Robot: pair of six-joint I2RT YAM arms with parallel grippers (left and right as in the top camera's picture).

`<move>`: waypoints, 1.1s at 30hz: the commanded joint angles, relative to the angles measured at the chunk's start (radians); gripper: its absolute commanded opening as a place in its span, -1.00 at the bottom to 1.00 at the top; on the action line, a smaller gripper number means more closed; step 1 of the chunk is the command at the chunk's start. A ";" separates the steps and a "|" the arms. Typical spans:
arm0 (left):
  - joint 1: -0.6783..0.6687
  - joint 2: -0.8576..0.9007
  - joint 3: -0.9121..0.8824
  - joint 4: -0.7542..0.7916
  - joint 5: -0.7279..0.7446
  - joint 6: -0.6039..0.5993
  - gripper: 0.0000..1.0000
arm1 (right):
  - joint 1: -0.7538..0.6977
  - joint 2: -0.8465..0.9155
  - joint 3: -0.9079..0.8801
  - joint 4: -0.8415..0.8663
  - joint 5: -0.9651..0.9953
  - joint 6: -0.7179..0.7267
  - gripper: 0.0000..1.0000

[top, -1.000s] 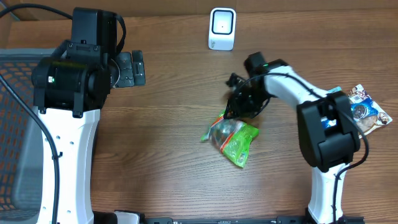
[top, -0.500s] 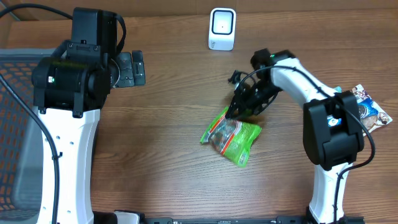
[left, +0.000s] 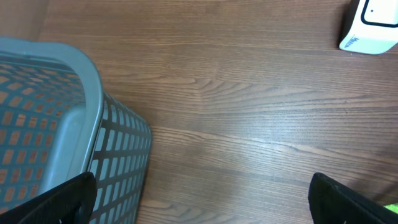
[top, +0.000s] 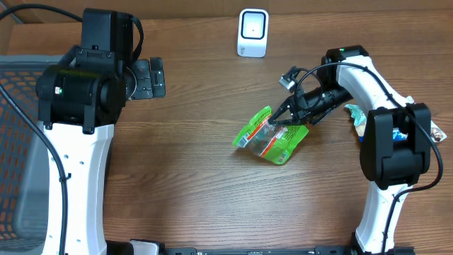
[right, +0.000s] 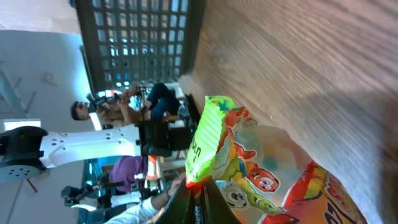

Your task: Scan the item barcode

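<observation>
Green snack bag (top: 272, 140) is held up above mid-table, well apart from the white barcode scanner (top: 253, 32) at the far edge, and the right gripper (top: 278, 122) is pinching its top edge. The left gripper (top: 156, 76) is hanging wide open near the grey basket (left: 92, 87).

Right gripper (right: 198, 194) pinches the green cartoon-printed plastic snack bag (right: 214, 134), bottom centre; brown wooden tabletop (right: 298, 56) fills upper right.

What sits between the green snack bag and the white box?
Nothing: the overhead view shows only bare wooden table between the green snack bag and the white box.
</observation>
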 commanded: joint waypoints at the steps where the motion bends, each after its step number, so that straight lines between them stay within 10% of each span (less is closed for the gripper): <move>1: 0.004 0.008 0.012 0.000 -0.013 0.022 1.00 | -0.027 -0.014 0.024 -0.002 -0.139 -0.039 -0.93; 33: 0.004 0.008 0.012 0.000 -0.013 0.022 1.00 | -0.208 -0.016 0.151 -0.002 -0.388 0.250 -0.93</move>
